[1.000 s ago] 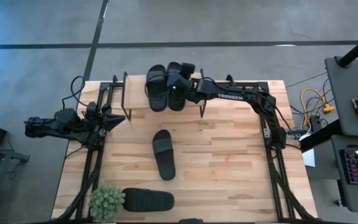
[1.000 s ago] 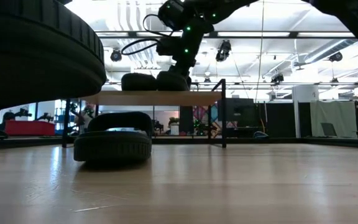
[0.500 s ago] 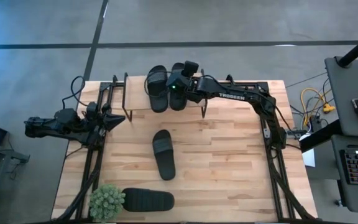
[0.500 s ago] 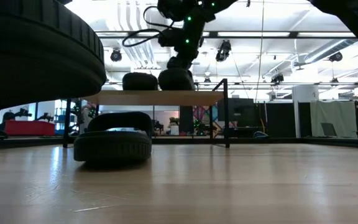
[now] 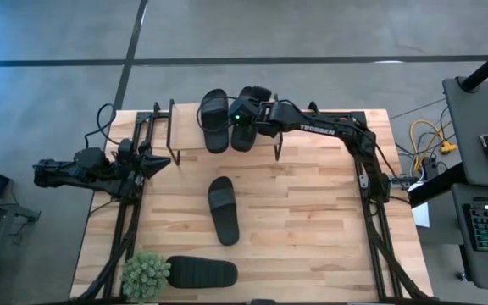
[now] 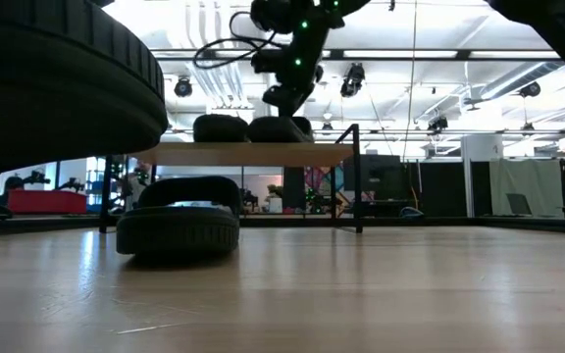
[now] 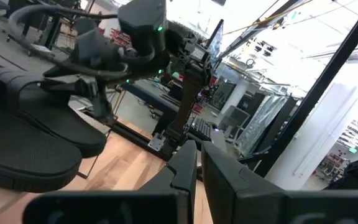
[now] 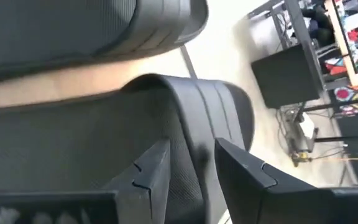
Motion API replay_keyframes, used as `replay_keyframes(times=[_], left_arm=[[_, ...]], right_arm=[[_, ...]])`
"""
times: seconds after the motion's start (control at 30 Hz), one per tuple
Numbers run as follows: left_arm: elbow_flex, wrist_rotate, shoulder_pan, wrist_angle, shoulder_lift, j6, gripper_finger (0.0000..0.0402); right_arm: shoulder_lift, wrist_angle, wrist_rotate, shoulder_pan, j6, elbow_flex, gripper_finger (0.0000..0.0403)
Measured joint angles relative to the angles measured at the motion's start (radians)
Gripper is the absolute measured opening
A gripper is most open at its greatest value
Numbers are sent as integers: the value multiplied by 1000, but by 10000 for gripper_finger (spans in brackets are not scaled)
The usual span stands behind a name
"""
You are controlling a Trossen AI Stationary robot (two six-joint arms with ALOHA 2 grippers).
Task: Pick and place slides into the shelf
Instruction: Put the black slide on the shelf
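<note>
Two black slides lie side by side on the shelf at the table's far edge: the left one and the right one. My right gripper stands over the right one and is part open; in the low view the gripper reaches down to that slide on the shelf board. A third slide lies flat on its sole mid-table. Another slide lies at the near edge. My left gripper waits shut at the table's left edge. My right gripper comes at the right slide slanting down from the table's right. The ribbed strap runs down between the two fingers, which hide the exact place of contact. The slide's sole rests on the shelf top.
A small green potted plant stands at the near left corner beside the near slide. The shelf's thin black legs stand on the table's far part. Bare tabletop lies to the right of the middle slide.
My right gripper has risen a little over the shelf and rolled its wrist. The right slide has turned slightly with it, tipped up for a moment, and now lies flatter on the shelf top. The gap between the fingers has stayed the same.
</note>
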Motion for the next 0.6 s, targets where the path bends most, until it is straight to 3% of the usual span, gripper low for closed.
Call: replay_keyframes(times=[0.6], left_arm=[[0, 0, 0, -1, 0, 0, 10]], right_arm=[[36, 199, -19, -2, -271, -18, 118]])
